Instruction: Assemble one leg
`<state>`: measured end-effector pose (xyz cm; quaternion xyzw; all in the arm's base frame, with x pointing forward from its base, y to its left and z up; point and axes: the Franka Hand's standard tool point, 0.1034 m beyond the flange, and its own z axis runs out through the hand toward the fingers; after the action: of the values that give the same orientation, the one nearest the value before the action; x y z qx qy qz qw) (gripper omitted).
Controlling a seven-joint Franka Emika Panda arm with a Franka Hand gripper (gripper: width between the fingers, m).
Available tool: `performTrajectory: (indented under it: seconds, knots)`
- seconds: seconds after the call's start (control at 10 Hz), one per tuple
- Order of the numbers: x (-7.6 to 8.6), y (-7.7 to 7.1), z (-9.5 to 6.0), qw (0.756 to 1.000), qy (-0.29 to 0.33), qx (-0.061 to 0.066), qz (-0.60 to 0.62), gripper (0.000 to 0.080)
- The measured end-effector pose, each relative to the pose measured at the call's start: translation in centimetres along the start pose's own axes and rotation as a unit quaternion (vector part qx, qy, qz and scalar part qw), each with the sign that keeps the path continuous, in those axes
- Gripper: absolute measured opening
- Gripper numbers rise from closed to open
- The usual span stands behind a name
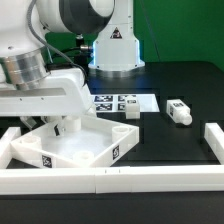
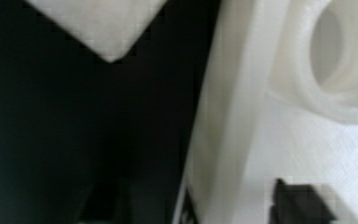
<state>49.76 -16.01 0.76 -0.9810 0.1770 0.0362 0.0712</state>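
Note:
The white square tabletop (image 1: pixel 85 143) lies at the front of the black table, against the front wall. My gripper (image 1: pixel 62 126) hangs over its back corner on the exterior view's left. In the wrist view (image 2: pixel 202 205) the tabletop's white edge (image 2: pixel 238 120) runs between the two dark fingers. A round hole (image 2: pixel 341 55) shows beside it. One finger (image 2: pixel 300 200) sits against the white part. The other is hard to make out on the black table, with a gap to the edge, so the jaws look open. A white leg (image 1: pixel 179 111) lies apart on the exterior view's right.
The marker board (image 1: pixel 121 102) lies behind the tabletop. A low white wall (image 1: pixel 110 180) runs along the front, with side pieces on the exterior view's left (image 1: pixel 8 137) and right (image 1: pixel 214 141). The robot base (image 1: pixel 116 45) stands at the back.

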Motion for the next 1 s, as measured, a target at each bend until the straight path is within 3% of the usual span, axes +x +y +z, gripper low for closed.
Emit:
performTrajectory:
  seconds: [0.1,0.2,0.3,0.5,0.7,1.0]
  knots:
    - [0.0,0.0,0.0,1.000,0.000,0.000,0.000,0.0238]
    - [0.0,0.0,0.0,1.000,0.000,0.000,0.000,0.0238]
    - [-0.1,-0.4,0.0,1.000,-0.004,0.002,0.006,0.0073]
    - [0.4,-2.2,-0.3,1.000,-0.004,0.004,0.015,0.0053]
    - [0.8,-5.0,-0.4,1.000,-0.008,0.003,0.020,0.0053]
    - [0.2,-10.6,0.2,0.997,-0.014,-0.016,-0.071,0.0053]
